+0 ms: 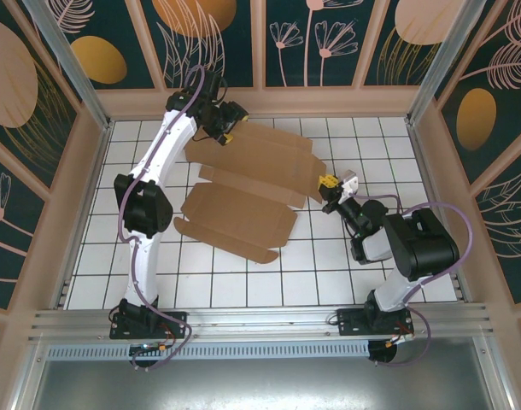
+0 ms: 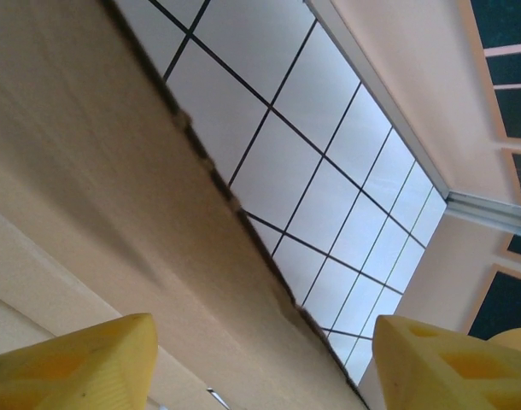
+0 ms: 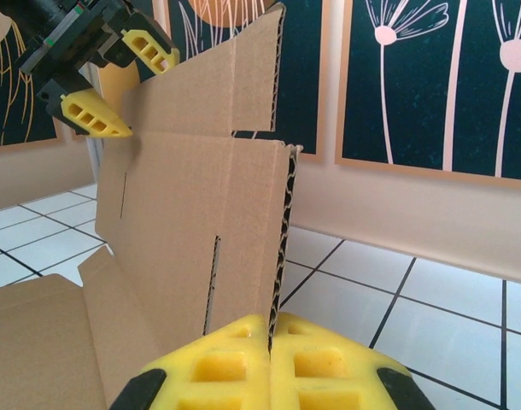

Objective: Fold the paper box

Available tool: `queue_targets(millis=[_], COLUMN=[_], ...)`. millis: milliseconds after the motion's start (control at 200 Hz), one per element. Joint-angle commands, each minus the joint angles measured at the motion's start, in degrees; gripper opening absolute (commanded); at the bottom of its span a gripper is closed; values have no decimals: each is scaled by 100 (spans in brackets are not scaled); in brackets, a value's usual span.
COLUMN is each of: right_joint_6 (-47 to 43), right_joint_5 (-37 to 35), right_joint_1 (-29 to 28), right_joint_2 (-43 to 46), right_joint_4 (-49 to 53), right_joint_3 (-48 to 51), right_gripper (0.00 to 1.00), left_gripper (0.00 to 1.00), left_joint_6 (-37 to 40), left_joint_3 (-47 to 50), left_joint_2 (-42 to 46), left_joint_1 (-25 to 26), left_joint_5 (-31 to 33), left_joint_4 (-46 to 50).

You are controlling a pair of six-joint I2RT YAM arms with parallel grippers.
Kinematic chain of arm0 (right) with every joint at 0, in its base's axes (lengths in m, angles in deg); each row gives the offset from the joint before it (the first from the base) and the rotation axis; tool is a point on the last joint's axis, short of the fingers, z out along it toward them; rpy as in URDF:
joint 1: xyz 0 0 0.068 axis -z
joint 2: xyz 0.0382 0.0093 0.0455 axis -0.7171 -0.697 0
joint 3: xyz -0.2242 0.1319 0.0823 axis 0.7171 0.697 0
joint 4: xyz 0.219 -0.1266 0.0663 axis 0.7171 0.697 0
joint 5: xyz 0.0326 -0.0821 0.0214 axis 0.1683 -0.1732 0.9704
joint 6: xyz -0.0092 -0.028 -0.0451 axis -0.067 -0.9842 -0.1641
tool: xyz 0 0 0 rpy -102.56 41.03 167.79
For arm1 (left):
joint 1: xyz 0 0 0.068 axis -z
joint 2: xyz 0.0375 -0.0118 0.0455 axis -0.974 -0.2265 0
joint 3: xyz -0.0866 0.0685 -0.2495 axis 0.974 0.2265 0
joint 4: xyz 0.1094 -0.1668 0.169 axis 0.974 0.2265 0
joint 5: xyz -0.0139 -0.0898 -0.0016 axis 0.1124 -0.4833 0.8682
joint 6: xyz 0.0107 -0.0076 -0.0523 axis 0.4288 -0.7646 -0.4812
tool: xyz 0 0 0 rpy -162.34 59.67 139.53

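The brown die-cut cardboard sheet (image 1: 239,213) is barely folded (one panel raised), pinched by the right gripper (image 3: 271,333), straddled by the parted left gripper (image 3: 124,84)

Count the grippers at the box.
2. Left gripper at the far left corner of the box, fingers apart astride its edge. Right gripper at the right edge, shut on the cardboard.
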Motion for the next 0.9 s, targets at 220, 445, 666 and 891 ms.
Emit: queue_targets(millis=[220, 445, 666, 891], right_joint_6=[-65, 84, 274, 1467], right_joint_5=[-290, -312, -398, -26], right_joint_1=[-43, -39, -32, -140], right_joint_2=[223, 711, 1800, 2535], right_joint_4=[-522, -129, 999, 4751], right_joint_3=[111, 217, -96, -1865], right_gripper=[0, 27, 37, 26], left_gripper=[22, 4, 0, 0], left_joint_6=[23, 42, 118, 186], left_joint_3=[807, 1172, 2416, 3816], left_joint_2=[281, 424, 1095, 1723], left_joint_1=[-28, -30, -19, -17], left_joint_5=[-98, -232, -430, -835], left_joint_4=[-572, -833, -1968, -3344])
